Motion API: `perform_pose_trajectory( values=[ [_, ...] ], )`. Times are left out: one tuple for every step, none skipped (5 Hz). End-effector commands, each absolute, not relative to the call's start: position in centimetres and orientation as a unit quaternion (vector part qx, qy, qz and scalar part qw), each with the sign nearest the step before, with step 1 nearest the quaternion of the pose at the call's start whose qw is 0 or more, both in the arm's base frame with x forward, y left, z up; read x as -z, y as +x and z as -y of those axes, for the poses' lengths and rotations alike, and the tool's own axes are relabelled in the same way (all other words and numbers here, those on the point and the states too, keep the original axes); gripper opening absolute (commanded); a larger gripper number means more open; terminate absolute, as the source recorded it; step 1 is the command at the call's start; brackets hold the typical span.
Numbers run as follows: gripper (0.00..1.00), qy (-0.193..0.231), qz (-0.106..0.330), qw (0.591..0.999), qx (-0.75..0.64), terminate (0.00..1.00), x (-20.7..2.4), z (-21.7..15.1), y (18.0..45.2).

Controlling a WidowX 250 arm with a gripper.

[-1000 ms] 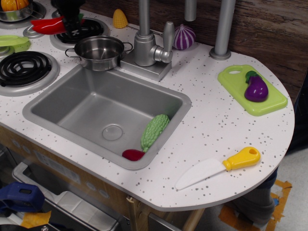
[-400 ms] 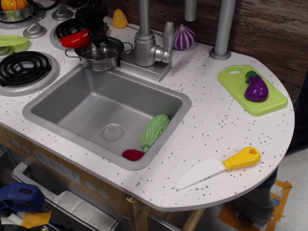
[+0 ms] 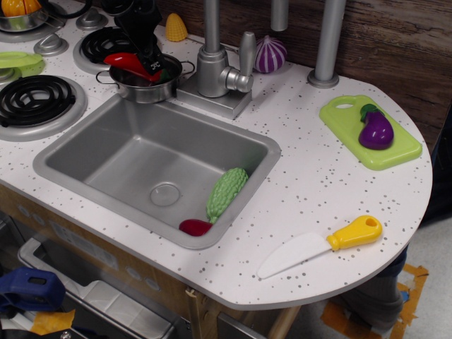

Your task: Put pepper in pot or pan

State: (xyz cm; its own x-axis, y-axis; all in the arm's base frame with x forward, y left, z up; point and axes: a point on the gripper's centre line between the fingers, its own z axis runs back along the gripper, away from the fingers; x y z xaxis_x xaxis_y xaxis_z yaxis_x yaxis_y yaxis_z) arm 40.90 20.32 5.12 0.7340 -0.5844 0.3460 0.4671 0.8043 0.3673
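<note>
The red chili pepper lies tilted across the top of the small steel pot, its tip pointing left past the rim and its green stem end inside the pot's mouth. My black gripper comes down from the top of the view and is shut on the pepper near its stem end, just above the pot. The pot stands on the counter between the sink's back left corner and the tap base.
The grey sink basin holds a bumpy green gourd and a dark red lump. The faucet rises right of the pot. Burners lie left, a bowl with orange food far left. A toy knife and an eggplant on a green board lie right.
My gripper has carried the pepper from over the back burner rightward and down to the pot; the pepper now tilts with its stem end dipping into the pot.
</note>
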Motion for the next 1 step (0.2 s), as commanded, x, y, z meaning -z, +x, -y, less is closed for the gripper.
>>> perform_pose_trajectory(
  values=[
    [1.0,0.145,0.245,0.915,0.287,1.0,-7.12,-20.43,41.49]
  ],
)
